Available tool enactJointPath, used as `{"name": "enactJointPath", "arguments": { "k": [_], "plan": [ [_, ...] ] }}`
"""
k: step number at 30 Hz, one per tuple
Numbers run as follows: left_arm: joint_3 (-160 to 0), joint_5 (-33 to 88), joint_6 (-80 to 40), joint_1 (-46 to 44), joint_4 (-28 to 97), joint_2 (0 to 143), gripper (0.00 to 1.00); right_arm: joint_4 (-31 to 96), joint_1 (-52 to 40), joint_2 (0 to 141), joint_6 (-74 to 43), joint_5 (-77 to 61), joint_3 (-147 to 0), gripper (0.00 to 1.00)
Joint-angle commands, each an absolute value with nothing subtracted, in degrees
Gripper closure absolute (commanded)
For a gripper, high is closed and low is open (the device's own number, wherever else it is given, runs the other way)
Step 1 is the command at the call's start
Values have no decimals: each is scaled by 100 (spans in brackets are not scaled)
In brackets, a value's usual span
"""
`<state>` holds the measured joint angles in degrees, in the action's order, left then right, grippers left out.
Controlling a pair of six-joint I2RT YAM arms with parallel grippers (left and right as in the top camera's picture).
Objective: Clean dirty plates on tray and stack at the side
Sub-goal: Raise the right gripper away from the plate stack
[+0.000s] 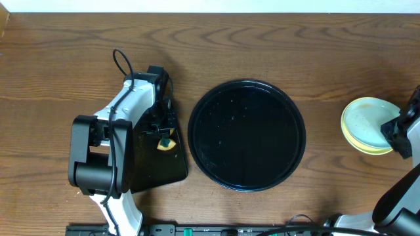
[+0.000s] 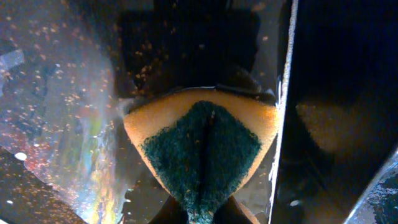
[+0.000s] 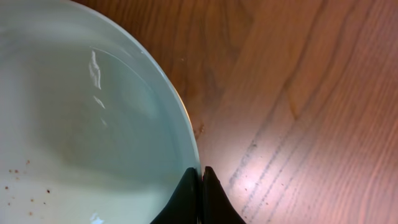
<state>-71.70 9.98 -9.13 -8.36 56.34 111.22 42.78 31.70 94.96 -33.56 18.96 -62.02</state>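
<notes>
1. I see a brown wooden table (image 1: 52, 59) filling nearly my whole overhead view, its grain running in long wavy lines.
2. Beyond its far edge runs a thin pale strip (image 1: 262, 5); I cannot tell whether it is wall or floor.
3. A soft bright patch (image 3: 267, 168) of light glints on the wood in my right wrist view.

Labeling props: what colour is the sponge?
The sponge is yellow-orange foam with a dark green scrub face; best in left wrist view.
</notes>
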Motion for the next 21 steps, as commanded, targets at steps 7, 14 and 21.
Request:
{"name": "enactJointPath", "arguments": {
  "k": [7,14,21],
  "plan": [
    [-7146,1007,-858,-827,5638,11080,92,3986,3015,9603,-3450,1380,-6278,72],
    [-7146,1004,-810,-827,5605,11080,92,3920,2593,9601,-3374,1304,-6281,9],
    [-7148,438,-1044,-823,5651,11015,93,3916,2058,9432,-3382,1306,-6329,11]
  ]
}}
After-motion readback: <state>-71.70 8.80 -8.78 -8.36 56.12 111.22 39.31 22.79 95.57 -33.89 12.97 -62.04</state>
